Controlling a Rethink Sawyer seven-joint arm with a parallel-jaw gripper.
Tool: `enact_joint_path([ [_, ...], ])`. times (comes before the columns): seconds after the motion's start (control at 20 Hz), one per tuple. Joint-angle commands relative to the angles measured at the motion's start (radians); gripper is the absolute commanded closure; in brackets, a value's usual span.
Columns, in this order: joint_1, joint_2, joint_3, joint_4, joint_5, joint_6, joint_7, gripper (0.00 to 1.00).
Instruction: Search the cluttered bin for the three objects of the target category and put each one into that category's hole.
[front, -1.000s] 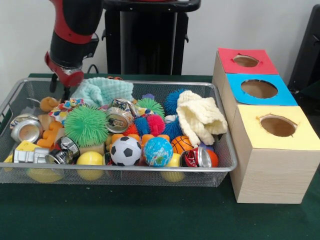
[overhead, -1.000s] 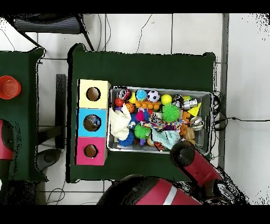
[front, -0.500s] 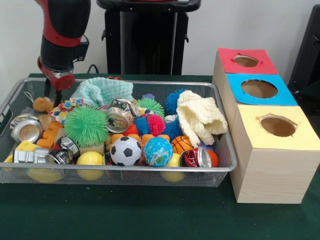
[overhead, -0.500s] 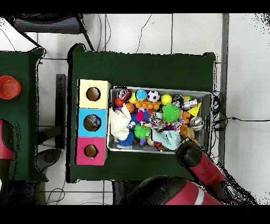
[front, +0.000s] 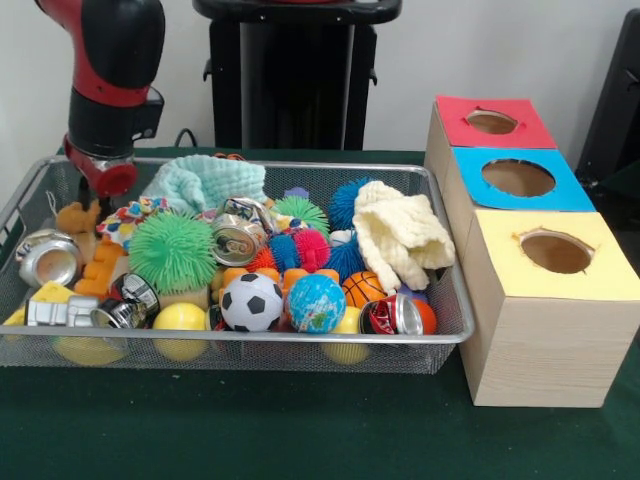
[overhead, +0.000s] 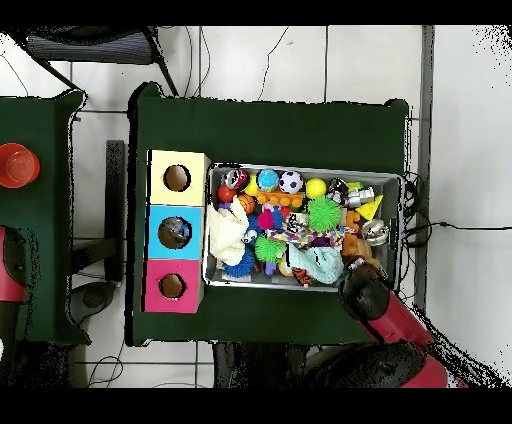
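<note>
Front view: the red and black arm descends at the left, its gripper (front: 98, 192) at the far left corner of the wire-mesh bin (front: 300, 345), just above an orange plush toy (front: 78, 216); whether the jaws are open or closed cannot be told. The bin holds a green spiky ball (front: 172, 251), a soccer ball (front: 251, 301), a globe ball (front: 315, 302), crushed cans and cloths, beside the box with red (front: 491, 122), blue (front: 518, 178) and yellow (front: 556, 251) holes. Overhead view: the arm (overhead: 372, 300) covers the bin's (overhead: 300, 285) lower right corner, while the three-hole box (overhead: 176, 231) lies against the bin's left side
</note>
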Motion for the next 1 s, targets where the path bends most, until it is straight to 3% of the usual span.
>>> enact_joint_path([
  [0.05,-0.010,0.143,0.190,-0.102,-0.038,-0.127,0.202,0.00],
  [0.2,0.016,0.148,0.160,-0.119,-0.042,-0.121,0.168,0.00],
  [0.25,0.030,0.150,0.145,-0.127,-0.044,-0.112,0.143,1.00],
  [0.45,0.107,0.148,0.067,-0.132,0.016,-0.066,0.123,1.00],
  [0.65,0.156,0.093,0.019,-0.121,0.039,0.082,0.101,1.00],
  [0.85,0.150,-0.061,0.035,-0.089,-0.059,0.254,0.009,1.00],
  [1.0,0.140,-0.154,0.064,-0.052,-0.106,0.318,-0.013,1.00],
])
